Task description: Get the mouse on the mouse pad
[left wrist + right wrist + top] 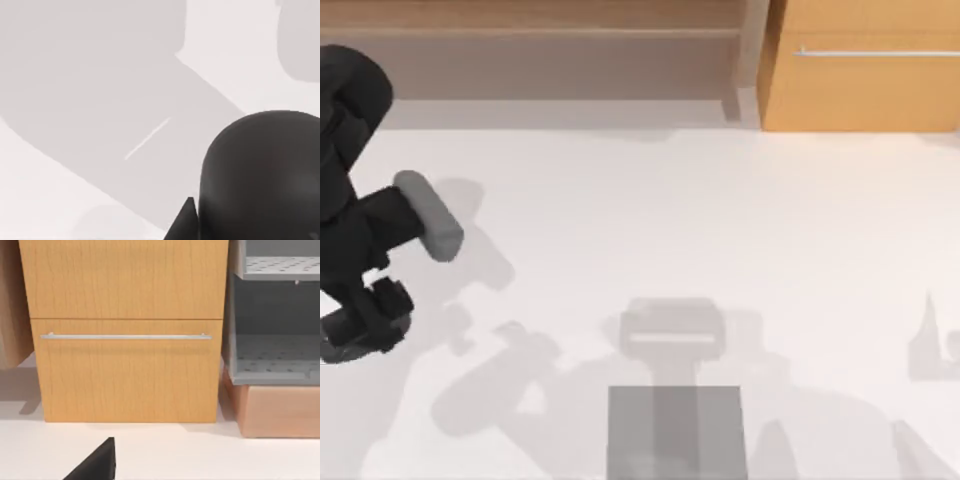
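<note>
Left hand hovers at the surface's left edge, finger state unclear; searching blindly risks missing mouse and pad.

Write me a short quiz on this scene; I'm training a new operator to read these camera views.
1. True or false: the left arm is over the table's right side.
2. The wooden cabinet's handle is: A a round knob; B a horizontal bar; C a vertical bar.
3. What colour is the shelf unit beside the cabinet?
Key: 1 false; 2 B; 3 grey.
</note>
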You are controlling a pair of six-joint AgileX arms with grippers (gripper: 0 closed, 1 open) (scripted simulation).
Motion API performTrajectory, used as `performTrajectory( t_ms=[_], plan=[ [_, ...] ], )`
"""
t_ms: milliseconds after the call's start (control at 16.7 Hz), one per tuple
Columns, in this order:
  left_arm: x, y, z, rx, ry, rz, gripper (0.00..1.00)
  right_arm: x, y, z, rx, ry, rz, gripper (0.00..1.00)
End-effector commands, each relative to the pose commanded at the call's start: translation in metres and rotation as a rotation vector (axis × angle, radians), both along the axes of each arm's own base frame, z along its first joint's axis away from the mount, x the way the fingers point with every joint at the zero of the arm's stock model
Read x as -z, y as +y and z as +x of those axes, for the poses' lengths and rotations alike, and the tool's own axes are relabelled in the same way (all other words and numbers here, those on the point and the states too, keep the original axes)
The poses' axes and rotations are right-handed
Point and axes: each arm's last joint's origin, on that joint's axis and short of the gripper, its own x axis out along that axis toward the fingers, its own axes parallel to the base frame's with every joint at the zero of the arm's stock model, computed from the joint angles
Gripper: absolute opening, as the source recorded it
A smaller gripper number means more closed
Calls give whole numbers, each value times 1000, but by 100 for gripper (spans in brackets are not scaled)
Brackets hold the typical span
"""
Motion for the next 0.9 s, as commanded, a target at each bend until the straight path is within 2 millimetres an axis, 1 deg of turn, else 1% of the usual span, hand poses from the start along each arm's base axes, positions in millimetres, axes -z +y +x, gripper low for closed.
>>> performTrajectory(
  t_ms=[180,360,540,660,780,900],
  plan=[
    [4,-53,4,459,11,-23,0,0,0,0,0,0,0,100],
    [9,-107,-4,915,16,-47,0,0,0,0,0,0,0,100],
    [13,-157,-22,1335,14,-70,0,0,0,0,0,0,0,100],
    [16,-186,-37,1584,8,-82,0,0,0,0,0,0,0,100],
    [17,-209,-53,1799,0,-92,0,0,0,0,0,0,0,100],
    [18,-227,-68,1972,-7,-100,0,0,0,0,0,0,0,100]
  ],
)
